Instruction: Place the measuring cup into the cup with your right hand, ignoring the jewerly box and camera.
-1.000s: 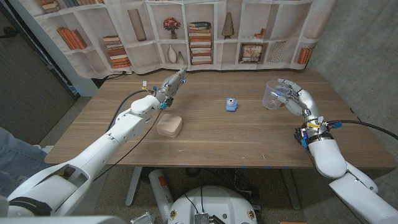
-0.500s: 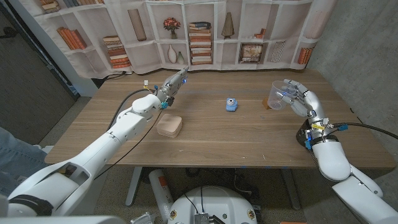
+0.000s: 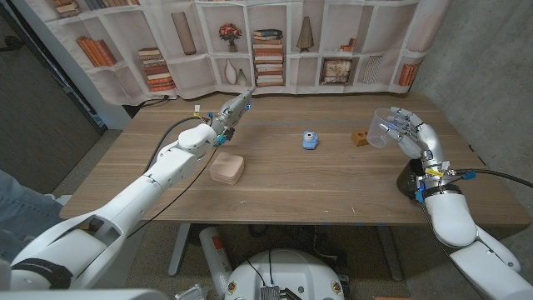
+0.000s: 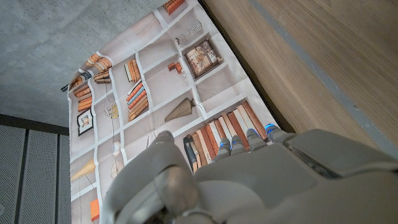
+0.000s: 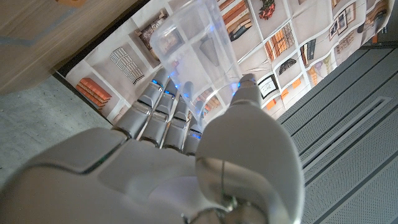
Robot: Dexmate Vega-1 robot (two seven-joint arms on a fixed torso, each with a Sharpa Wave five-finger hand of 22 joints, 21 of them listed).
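My right hand (image 3: 410, 133) holds a clear plastic cup (image 3: 384, 130) well above the table's right side, fingers wrapped round its wall. The right wrist view shows the same clear plastic cup (image 5: 193, 38) above the fingers (image 5: 163, 106) of my right hand (image 5: 186, 143). A small brown block-like piece (image 3: 359, 137) lies on the wood just left of the held cup. My left hand (image 3: 231, 111) hovers over the back of the table with its fingers stretched out and nothing in them; the left hand (image 4: 249, 174) is seen against the backdrop.
A small blue camera (image 3: 311, 139) stands mid-table. A beige jewelry box (image 3: 226, 168) lies near my left forearm. A bookshelf-print curtain (image 3: 275, 42) hangs behind the table's far edge (image 3: 333, 94). A concrete wall rises on the right.
My right hand has carried the clear cup to the right and a little nearer, uncovering the small brown piece that stood behind it. The left arm has barely moved.
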